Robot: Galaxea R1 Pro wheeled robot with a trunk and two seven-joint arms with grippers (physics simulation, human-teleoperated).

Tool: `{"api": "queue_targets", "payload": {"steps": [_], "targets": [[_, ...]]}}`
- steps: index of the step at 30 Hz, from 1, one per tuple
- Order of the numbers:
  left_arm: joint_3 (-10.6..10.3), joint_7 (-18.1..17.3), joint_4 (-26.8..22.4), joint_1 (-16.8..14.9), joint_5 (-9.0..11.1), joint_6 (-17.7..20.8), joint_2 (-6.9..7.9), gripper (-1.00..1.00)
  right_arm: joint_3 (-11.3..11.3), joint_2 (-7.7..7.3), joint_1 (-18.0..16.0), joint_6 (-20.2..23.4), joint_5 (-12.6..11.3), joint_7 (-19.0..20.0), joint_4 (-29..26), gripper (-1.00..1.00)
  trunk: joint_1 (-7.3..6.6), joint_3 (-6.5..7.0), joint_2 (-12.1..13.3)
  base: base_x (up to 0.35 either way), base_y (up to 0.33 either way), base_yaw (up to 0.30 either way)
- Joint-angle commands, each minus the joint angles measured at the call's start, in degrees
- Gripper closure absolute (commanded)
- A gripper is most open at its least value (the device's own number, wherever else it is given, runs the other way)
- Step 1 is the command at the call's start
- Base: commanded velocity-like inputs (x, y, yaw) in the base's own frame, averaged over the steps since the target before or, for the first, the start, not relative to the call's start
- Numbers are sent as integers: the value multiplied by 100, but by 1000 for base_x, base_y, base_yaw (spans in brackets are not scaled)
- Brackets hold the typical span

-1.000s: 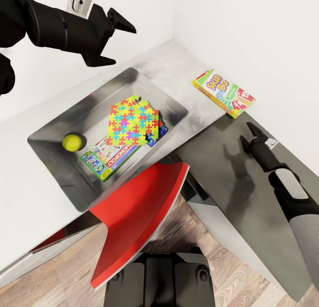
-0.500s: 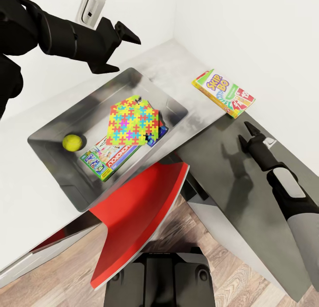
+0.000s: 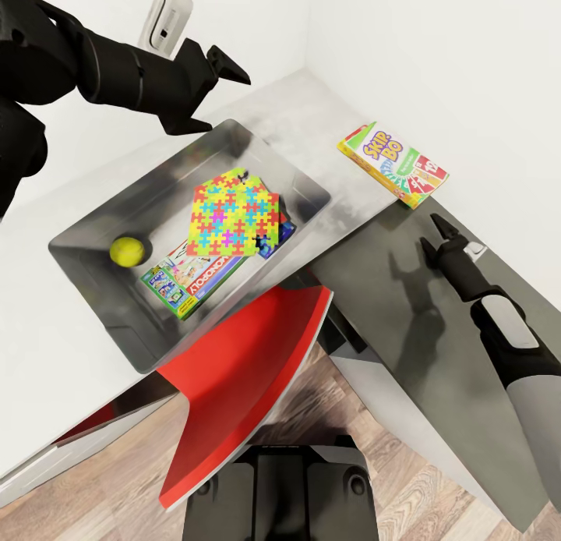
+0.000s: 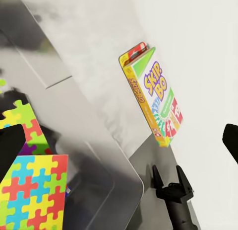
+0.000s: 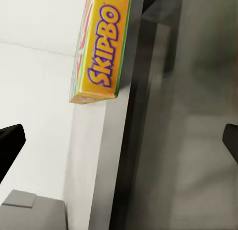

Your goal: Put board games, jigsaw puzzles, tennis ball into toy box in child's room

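Ahead of the right gripper [image 3: 438, 233], up the desk from its two slim fingertips, lies the Skip-Bo game box [image 3: 393, 164], flat on the pale grey table [image 3: 354, 206] close to the back wall and just at the seam with the dark grey section [image 3: 436, 346]. The right arm reaches forward low over that dark section, forearm angled up toward the corner, fingers spread a little and holding nothing. From the right wrist view the yellow side of the Skip-Bo game box [image 5: 101, 46] stands straight ahead, between the two dark fingertips at the frame's edges.

The left gripper [image 3: 209, 89] hangs above the far rim of the toy box [image 3: 308, 184], its arm stretched across from the robot's left with the wrist roughly level; its black fingers are parted and empty. Below and toward the robot from this claw, inside the toy box, the jigsaw puzzles [image 3: 232, 213] lie as a bright sheet tilted over a blue game box [image 3: 278, 239], of which only a corner shows. The Monopoly box [image 3: 191, 278] rests beside them, partly under the puzzle edge, and the tennis ball [image 3: 128, 250] sits apart at the bin's other end. The left wrist view looks past the puzzle sheet [image 4: 29, 190] to the Skip-Bo box [image 4: 153, 98] and the right gripper [image 4: 171, 179] beyond.
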Motion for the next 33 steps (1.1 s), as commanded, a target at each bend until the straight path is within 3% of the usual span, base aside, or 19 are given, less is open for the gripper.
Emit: {"api": "queue_targets", "payload": {"steps": [1,33], "targets": [[-6,26,-1,-8,25,9,3,-100,10,-4,-4,32,-60,7,4,-100,3,-7,-9,0,0,0],[-29,26,-30,-12,15,-14,3,-100,10,-13,-5,28,-57,9,1,-100,3,-7,-9,89,0,0]]}}
